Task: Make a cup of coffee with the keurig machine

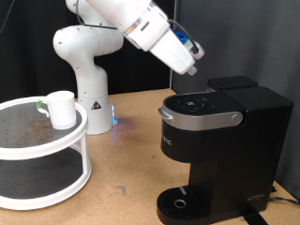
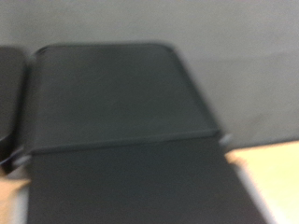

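Note:
The black keurig machine stands at the exterior view's right, lid shut, with a grey arched handle and a round drip tray at its foot. The white cup sits on the top tier of a round white stand at the exterior view's left. The white arm reaches from the back down to the right; its hand hangs above the machine's top, and the fingers do not show plainly. The wrist view shows the machine's black top, blurred; no fingers show there.
The robot base stands at the back centre with a blue light beside it. The handle of the cup on the stand is green. The wooden table lies between stand and machine.

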### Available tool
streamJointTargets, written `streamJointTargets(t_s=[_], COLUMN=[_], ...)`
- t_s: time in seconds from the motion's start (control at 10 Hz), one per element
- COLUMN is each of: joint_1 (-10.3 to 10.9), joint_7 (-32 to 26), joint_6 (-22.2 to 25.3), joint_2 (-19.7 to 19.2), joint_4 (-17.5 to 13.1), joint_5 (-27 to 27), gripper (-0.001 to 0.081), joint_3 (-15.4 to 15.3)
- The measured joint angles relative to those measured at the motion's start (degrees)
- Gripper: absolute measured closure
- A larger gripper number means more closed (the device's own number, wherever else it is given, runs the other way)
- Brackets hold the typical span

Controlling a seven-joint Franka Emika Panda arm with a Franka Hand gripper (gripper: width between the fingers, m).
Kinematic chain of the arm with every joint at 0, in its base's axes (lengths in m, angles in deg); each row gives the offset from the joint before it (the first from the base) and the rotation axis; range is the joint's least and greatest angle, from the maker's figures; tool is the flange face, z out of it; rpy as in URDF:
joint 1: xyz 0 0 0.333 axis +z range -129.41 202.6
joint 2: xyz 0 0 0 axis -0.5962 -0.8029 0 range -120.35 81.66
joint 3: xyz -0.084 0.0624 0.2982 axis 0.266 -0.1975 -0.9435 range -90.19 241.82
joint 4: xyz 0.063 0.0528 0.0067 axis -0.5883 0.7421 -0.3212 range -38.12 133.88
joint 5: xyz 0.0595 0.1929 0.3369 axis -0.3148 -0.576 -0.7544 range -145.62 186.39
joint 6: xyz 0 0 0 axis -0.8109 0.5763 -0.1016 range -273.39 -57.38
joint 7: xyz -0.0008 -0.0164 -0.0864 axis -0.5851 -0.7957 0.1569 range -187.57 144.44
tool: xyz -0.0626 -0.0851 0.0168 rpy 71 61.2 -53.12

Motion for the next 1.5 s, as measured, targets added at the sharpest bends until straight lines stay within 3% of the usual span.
streamJointTargets(t_s=[0.2, 0.3, 0.6, 0.9, 1.5], joint_1=[-1.6, -1.6, -1.7, -4.6, -13.4], joint_7=[1.1, 1.2, 4.5, 7.5, 11.8], joint_6=[3.0, 2.8, -11.2, -14.9, 1.8], joint_2=[3.6, 3.5, 5.4, 10.6, 16.4], joint_4=[2.6, 2.6, 6.5, 10.8, 10.5], joint_5=[4.0, 3.9, -3.8, -3.1, 10.7], gripper=[0.0803, 0.0803, 0.0803, 0.0803, 0.0803], joint_3=[0.2, 0.2, -1.9, -1.7, 2.6])
